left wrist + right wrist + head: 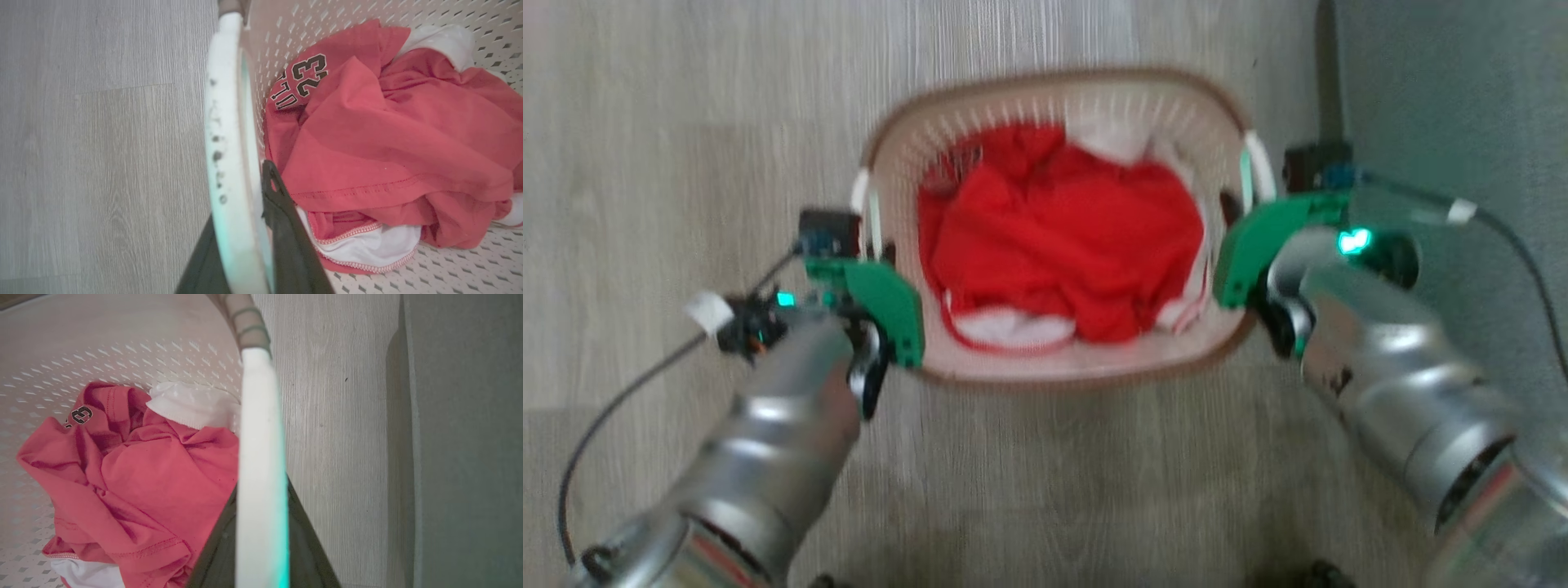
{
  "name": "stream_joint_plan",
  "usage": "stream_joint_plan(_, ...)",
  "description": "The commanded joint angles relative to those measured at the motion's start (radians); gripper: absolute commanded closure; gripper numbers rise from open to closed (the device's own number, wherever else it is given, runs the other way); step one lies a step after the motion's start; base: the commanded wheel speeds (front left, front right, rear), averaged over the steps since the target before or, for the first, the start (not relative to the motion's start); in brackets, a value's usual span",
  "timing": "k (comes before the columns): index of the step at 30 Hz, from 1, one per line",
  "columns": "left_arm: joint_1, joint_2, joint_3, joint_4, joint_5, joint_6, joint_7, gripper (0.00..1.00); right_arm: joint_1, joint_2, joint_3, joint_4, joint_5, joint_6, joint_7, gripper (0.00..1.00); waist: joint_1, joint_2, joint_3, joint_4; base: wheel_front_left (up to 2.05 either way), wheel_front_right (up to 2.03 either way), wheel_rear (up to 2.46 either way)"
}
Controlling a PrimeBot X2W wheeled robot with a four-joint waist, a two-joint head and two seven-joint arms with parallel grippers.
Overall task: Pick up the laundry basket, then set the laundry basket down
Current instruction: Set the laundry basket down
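Laundry basket (1078,377), holding a red garment (1062,237), sits between the arms above the floor (686,122). Left hand (241,196) and right hand (261,490) each pinch a white side handle (222,102). Recommendation: move both hands level and together, and avoid tilting.

A crumpled red shirt (1062,245) lies bunched in a heap, its folds piled loosely over one another. In the left wrist view, one raised fold carries the number 23 (309,73) in dark numerals with pale outlines, above part of some lettering that is too folded to read. A white garment with red stitched trim (367,245) pokes out from under the shirt's near edge, and another piece of white cloth (192,406) shows at its far edge. The floor (686,122) is pale grey with a wood grain. Along the right side stands a plain grey wall (1445,98), with a dark strip (1327,73) where it meets the floor.
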Motion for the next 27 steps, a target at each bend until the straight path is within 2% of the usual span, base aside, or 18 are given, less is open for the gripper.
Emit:
stream_joint_plan(1,-0.039,0.035,0.012,0.001,0.019,0.012,-0.015,1.0,-0.026,-0.004,-0.001,-0.005,-0.017,0.003,-0.022,1.0,-0.0003,0.0,0.106,0.008,0.0,0.0,0.0)
stream_joint_plan(13,-0.213,0.034,0.01,0.003,0.042,0.012,-0.03,1.0,-0.16,-0.033,-0.057,0.002,-0.102,0.003,-0.027,1.0,-0.0003,0.0,0.318,0.03,0.0,0.0,0.0)
stream_joint_plan(27,-0.238,0.028,0.002,0.004,0.045,0.011,-0.034,1.0,-0.168,-0.03,-0.159,0.003,-0.214,0.003,-0.028,1.0,-0.0003,0.0,0.404,0.036,0.0,0.0,0.0)
